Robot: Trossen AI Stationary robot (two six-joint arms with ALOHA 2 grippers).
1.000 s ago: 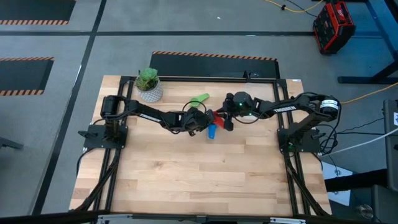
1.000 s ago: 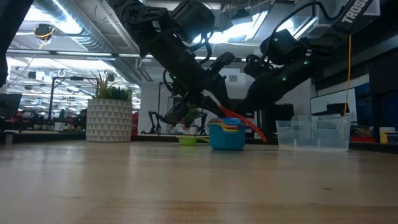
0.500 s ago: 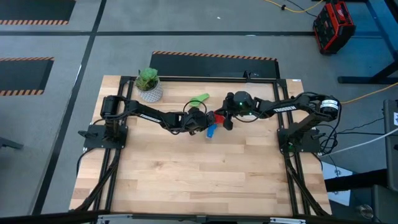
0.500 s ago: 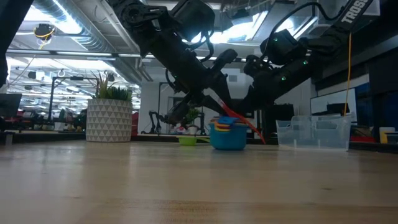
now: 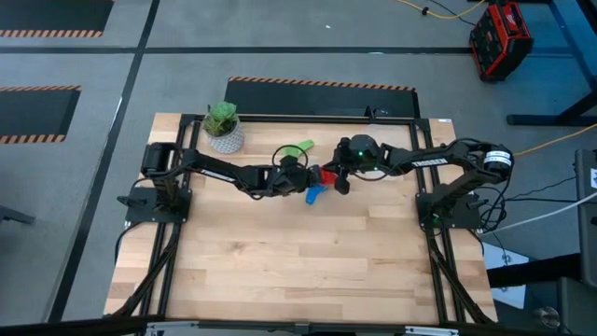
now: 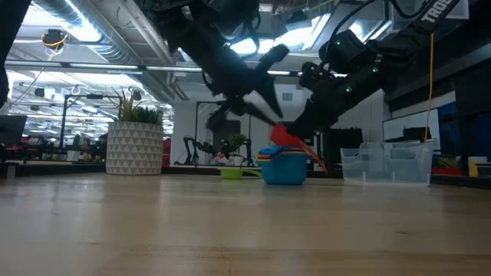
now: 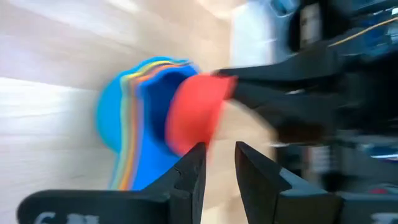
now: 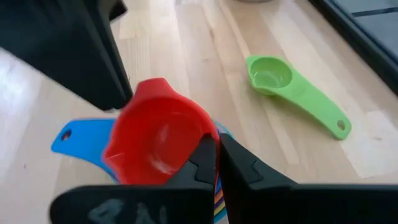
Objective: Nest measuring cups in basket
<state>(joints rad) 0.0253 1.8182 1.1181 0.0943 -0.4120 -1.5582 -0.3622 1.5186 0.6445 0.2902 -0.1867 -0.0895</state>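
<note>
A stack of nested measuring cups, blue outermost (image 5: 315, 193) (image 6: 284, 167), stands on its base at mid-table. A red cup (image 8: 158, 134) (image 6: 284, 138) sits tilted on top of the stack. My right gripper (image 8: 216, 140) (image 5: 338, 180) is shut on the red cup. My left gripper (image 7: 219, 149) (image 5: 298, 175) hovers open just above and to the left of it, with nothing between its fingers. A green cup (image 5: 300, 148) (image 8: 292, 93) lies alone farther back. The clear basket (image 6: 387, 162) stands at the right in the low view. My right gripper pinches the red cup's rim wall (image 8: 210, 132) on the side nearest it, one finger apparently inside the bowl and one outside. It comes slanting down from the table's right. The cup is tilted over the stack, its handle (image 6: 311, 157) sloping down. My left gripper's fingertip is close to the red cup; whether it touches, I cannot tell.
A green plant in a white pot (image 5: 224, 128) (image 6: 134, 142) stands at the back left. Bare wooden tabletop (image 5: 298, 261) spreads across the whole near half.
My left gripper has gone up and rolled about its own axis, away from the cup stack. The red cup's bowl now stands higher and more tilted above the stack. The blue stack has turned a little, its handle swinging toward the table's left.
</note>
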